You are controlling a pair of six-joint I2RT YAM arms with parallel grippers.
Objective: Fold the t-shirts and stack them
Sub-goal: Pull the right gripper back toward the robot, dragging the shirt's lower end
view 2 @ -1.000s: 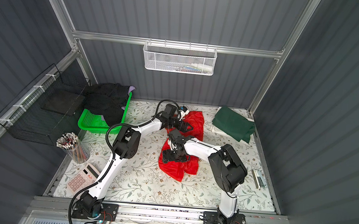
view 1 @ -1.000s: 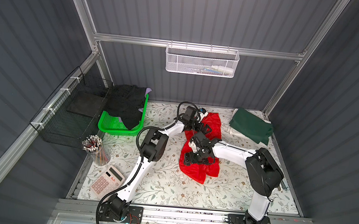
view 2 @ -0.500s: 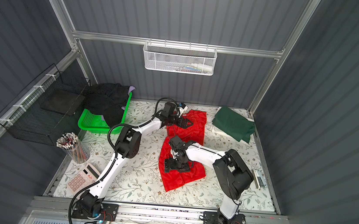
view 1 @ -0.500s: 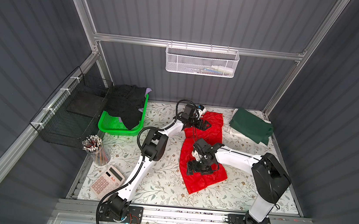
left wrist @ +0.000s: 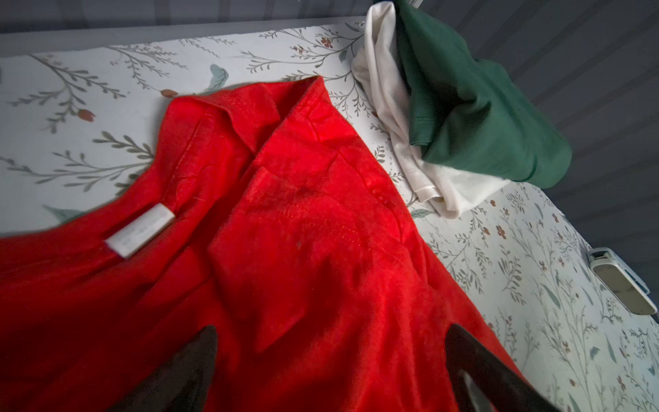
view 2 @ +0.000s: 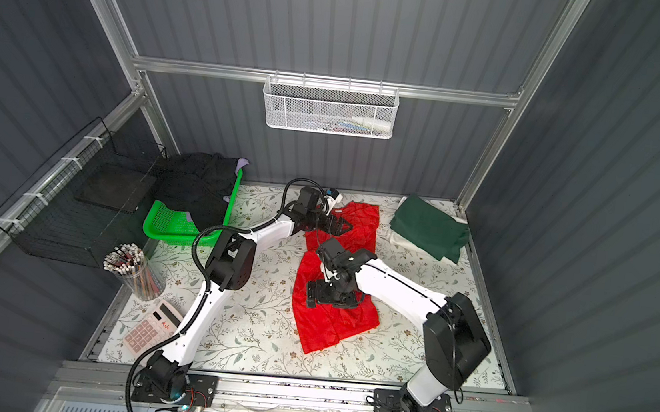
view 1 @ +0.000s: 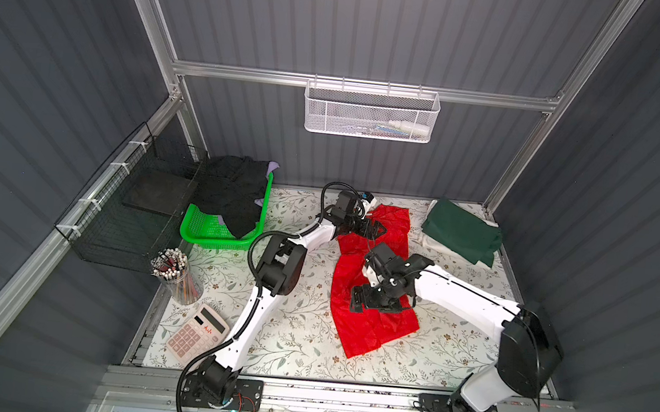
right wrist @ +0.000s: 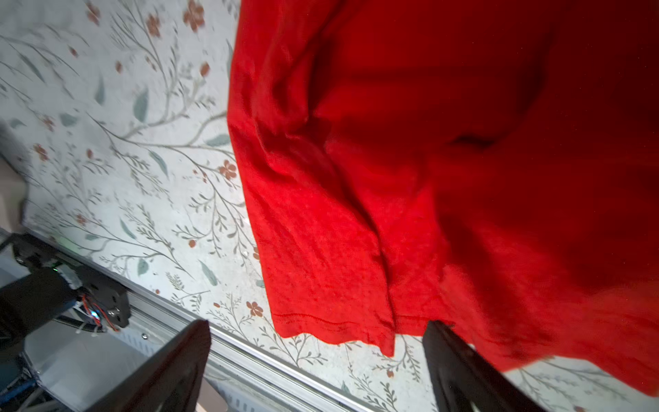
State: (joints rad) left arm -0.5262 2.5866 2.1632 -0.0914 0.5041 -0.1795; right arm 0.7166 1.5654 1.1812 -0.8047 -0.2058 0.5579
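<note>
The red t-shirt [view 1: 373, 333] [view 2: 332, 328] lies stretched lengthways on the floral table, in both top views. My left gripper [view 1: 378, 231] [view 2: 343, 225] is open over its collar end, and the left wrist view shows red cloth [left wrist: 321, 232] between the spread fingers [left wrist: 192, 371]. My right gripper [view 1: 378, 304] [view 2: 331, 295] is open low over the shirt's lower half. In the right wrist view the hem [right wrist: 321, 321] lies just past its fingertips. A folded dark green t-shirt [view 1: 461, 233] [left wrist: 481, 117] rests on a white one [left wrist: 388, 107] at the back right.
A green basket [view 1: 208, 232] at the back left holds a black t-shirt [view 1: 233, 197] and a bit of lavender cloth [view 1: 272, 166]. A black wire basket [view 1: 132, 203], a pencil cup [view 1: 177, 274] and a calculator [view 1: 198, 333] line the left side. The metal front rail [right wrist: 249, 342] lies close to the hem.
The red t-shirt went from bunched to stretched out toward the front edge. My right gripper moved toward the front with it. My left gripper stayed at the collar end.
</note>
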